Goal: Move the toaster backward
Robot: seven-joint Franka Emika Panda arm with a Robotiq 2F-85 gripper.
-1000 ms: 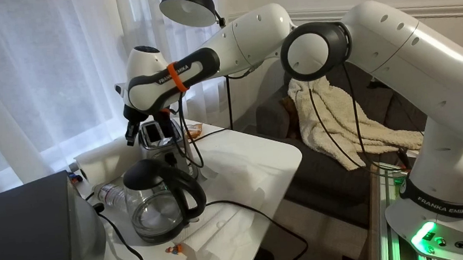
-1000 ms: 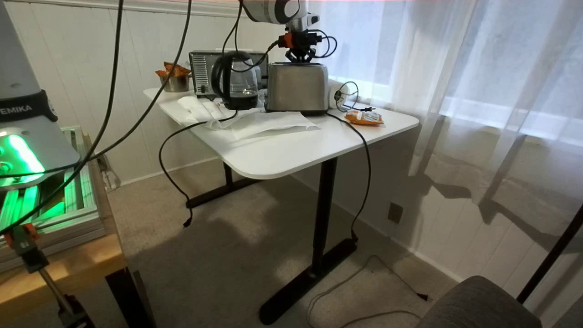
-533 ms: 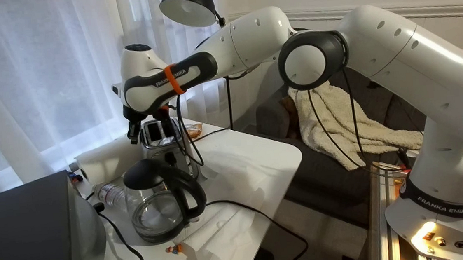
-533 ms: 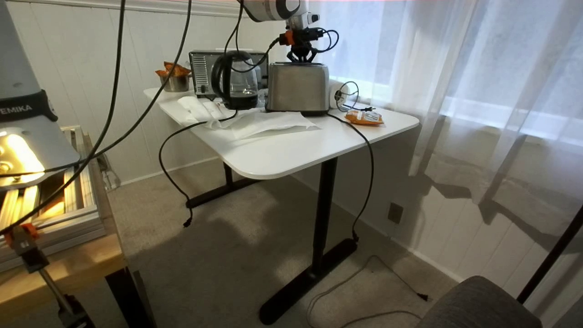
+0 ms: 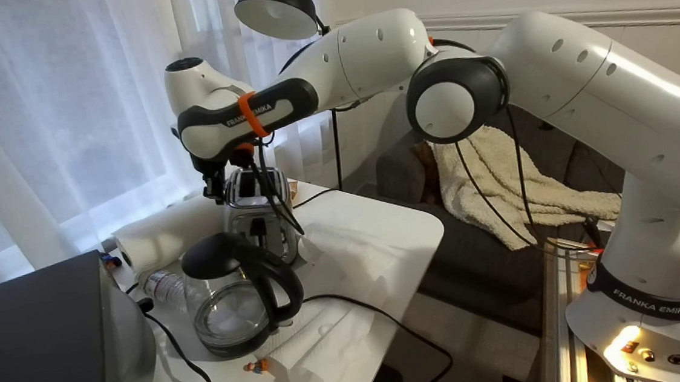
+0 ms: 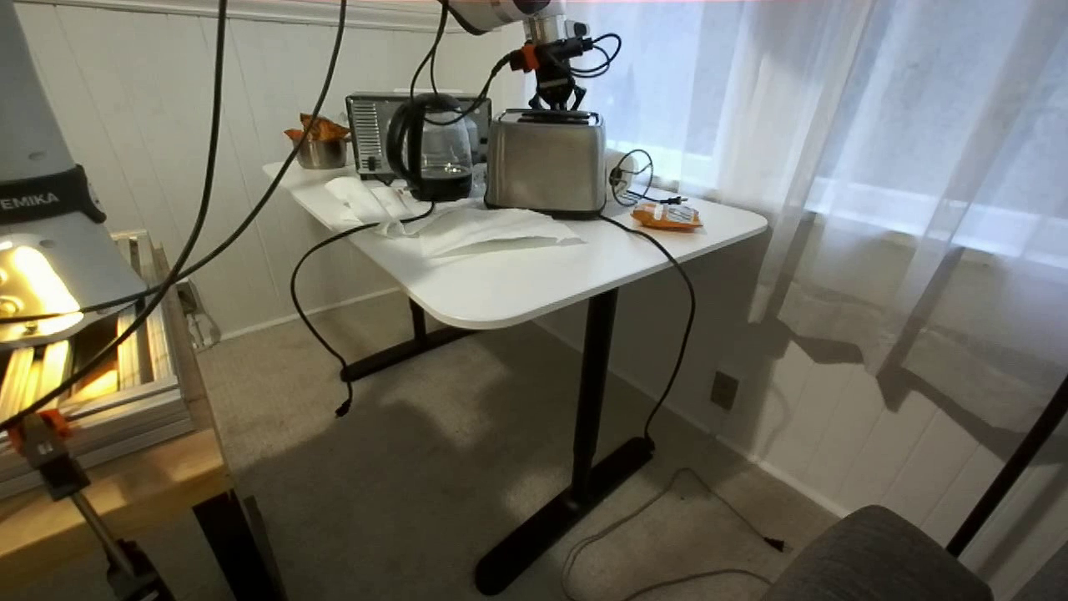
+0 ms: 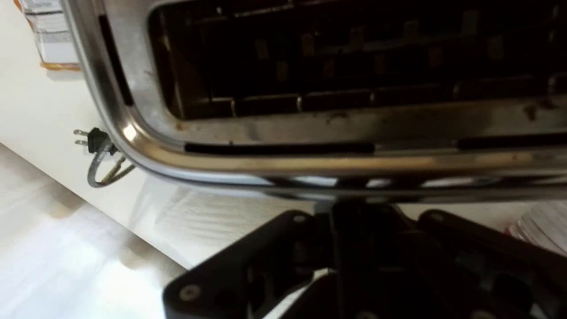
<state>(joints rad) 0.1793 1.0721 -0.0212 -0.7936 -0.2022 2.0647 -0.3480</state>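
Boxy silver-metal two-slot toaster (image 6: 546, 163) on the white rounded-corner bench (image 6: 517, 288)

Black end effector (image 7: 354, 212), closed and gripping nothing, is at the toaster's rim toward the sheer white curtain (image 6: 709, 100); contact is unclear.

The toaster (image 6: 546, 163) is satin metal, its rim (image 7: 266, 166) glossy; the carafe (image 5: 228, 309), clear glass and smooth plastic; the table (image 5: 390, 217), smooth, with matt paper (image 5: 328, 350) near one edge; the blanket (image 5: 479, 180), rough cloth.
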